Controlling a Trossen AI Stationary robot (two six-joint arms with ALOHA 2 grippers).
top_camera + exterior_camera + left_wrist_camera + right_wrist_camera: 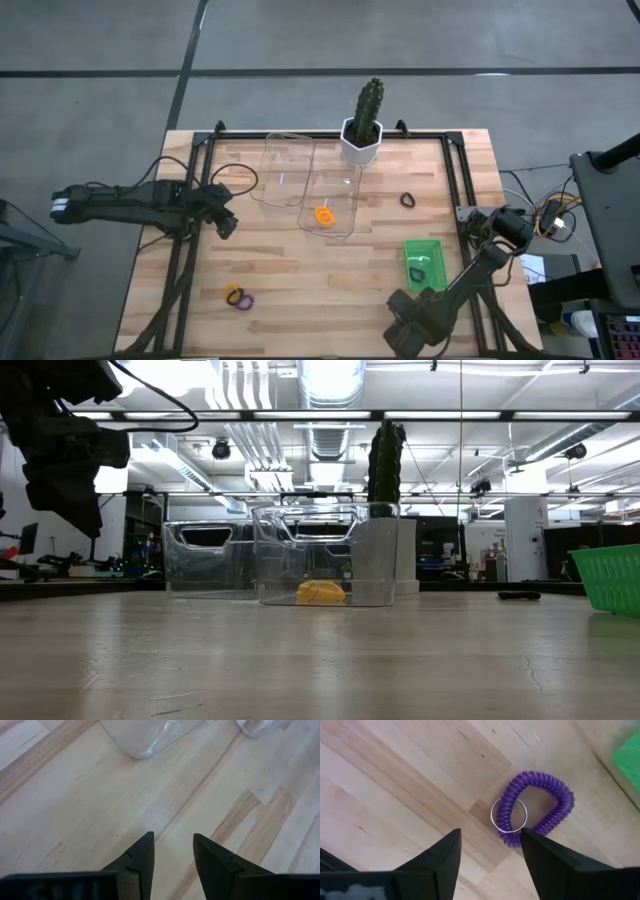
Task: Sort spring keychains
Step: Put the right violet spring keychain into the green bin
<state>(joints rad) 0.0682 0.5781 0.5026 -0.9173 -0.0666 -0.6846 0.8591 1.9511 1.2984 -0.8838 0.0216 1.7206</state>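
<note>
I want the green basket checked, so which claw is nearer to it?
Right. The right claw hangs open over a purple keychain just beside the green basket. The left claw is far off across the table, near the clear bins.

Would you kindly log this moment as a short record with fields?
left gripper: open, empty, over bare wood near the clear bins
right gripper: open, just above a purple keychain lying on the table
orange keychain: inside a clear bin
green basket: holds a dark keychain
loose on table: black keychain
</note>
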